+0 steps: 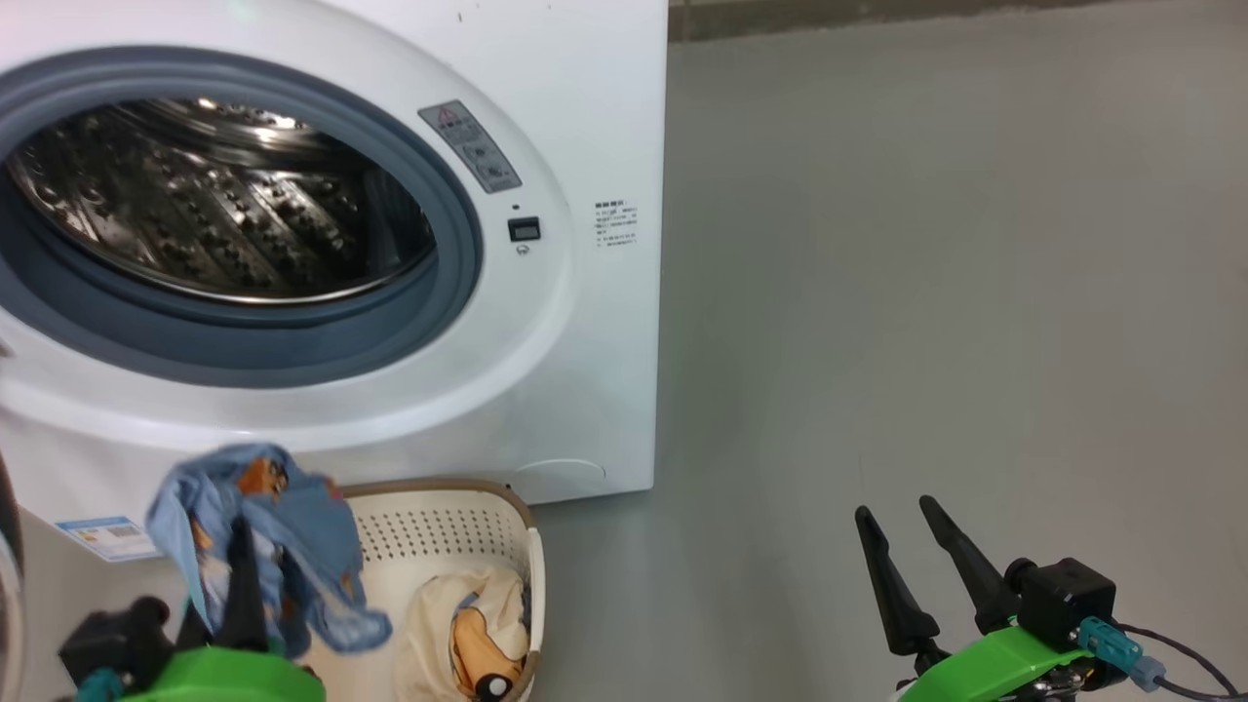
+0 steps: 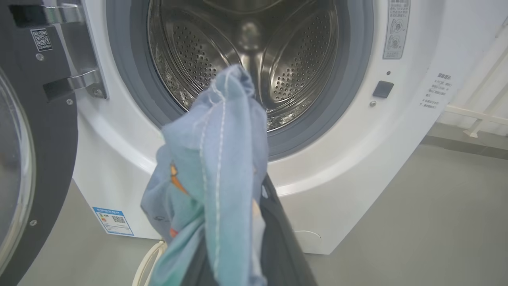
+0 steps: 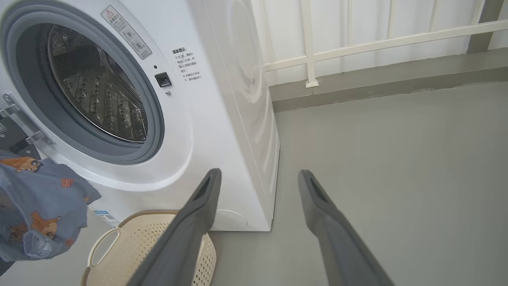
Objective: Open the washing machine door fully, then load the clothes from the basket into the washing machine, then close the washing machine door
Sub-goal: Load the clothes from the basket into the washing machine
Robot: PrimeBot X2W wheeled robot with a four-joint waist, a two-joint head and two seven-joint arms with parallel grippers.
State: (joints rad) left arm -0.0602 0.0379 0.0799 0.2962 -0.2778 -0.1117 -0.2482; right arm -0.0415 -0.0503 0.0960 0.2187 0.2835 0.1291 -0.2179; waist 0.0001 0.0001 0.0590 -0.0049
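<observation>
Grey floor (image 1: 926,292), bare and even, with a white railing (image 3: 357,39) along the back wall. At far left the door (image 2: 35,139) stands swung open on its left-hand hinges, inner face and glass towards the left wrist camera. The washing machine (image 1: 585,409) stands beside it, with the mouth of its steel drum (image 1: 214,195) facing forward. Below and in front of that mouth, the blue garment (image 1: 263,526) is in the air above the left end of the basket (image 1: 439,485). It is bunched, its long axis roughly upright, and in the left wrist view its top end points at the drum opening. It is draped over the left gripper (image 1: 249,575), which is clenched on it. Cloth hides most of the fingers, so the exact pinch point cannot be confirmed. The basket sits on the floor just before the machine, and the cream garment (image 1: 478,624) lies crumpled inside at its right end. Well to the right, the right gripper (image 1: 894,507) hangs over bare floor, fingers spread apart and grasping nothing.
</observation>
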